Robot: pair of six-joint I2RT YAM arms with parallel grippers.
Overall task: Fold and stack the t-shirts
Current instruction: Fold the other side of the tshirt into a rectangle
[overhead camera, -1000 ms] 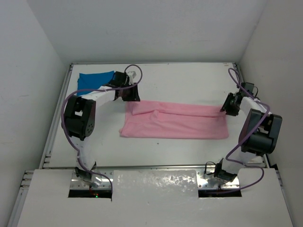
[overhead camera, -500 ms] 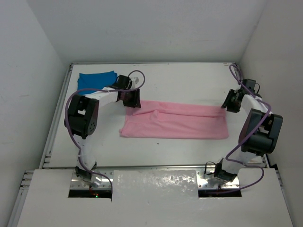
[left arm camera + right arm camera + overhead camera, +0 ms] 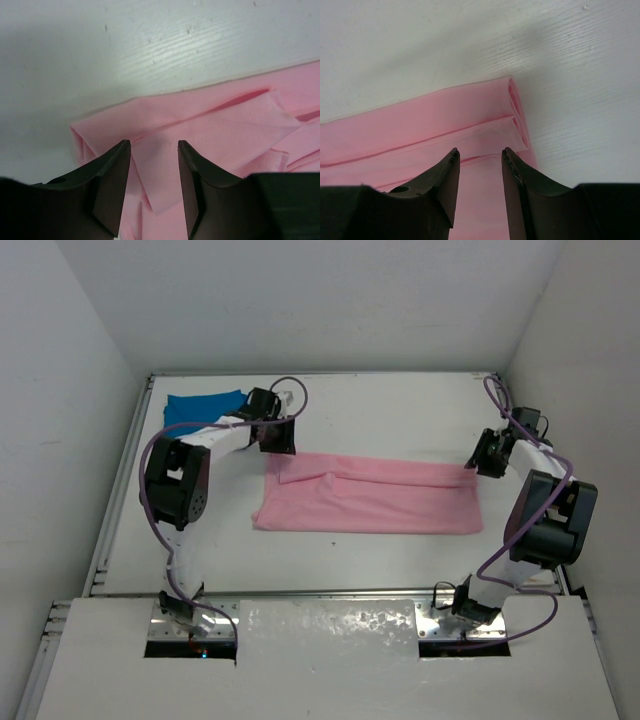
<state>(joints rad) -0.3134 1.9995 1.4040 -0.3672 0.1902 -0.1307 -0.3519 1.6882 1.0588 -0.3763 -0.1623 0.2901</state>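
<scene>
The light pink t-shirt [image 3: 370, 496] lies flat as a long folded strip across the middle of the table. My left gripper [image 3: 279, 439] hovers at its far left corner, open, with the folded pink corner [image 3: 210, 130] lying loose below and between the black fingers [image 3: 112, 175]. My right gripper [image 3: 482, 460] stands open over the strip's far right end, where the pink layered fold edge [image 3: 517, 115] shows just beyond the fingertips [image 3: 447, 172]. Neither gripper pinches the cloth. The bright blue t-shirt [image 3: 203, 405] rests as a small folded rectangle at the far left corner.
White walls close in the table at the back and both sides. A raised rail [image 3: 120, 490] runs along the left edge. Purple cables [image 3: 290, 390] loop above both arms. A bare white tabletop [image 3: 390, 415] lies behind the pink strip.
My left gripper dipped toward the pink corner, then drew back slightly toward the far side, its jaws a little wider. My right gripper shifted slightly toward the far side. The pink shirt lies as before.
</scene>
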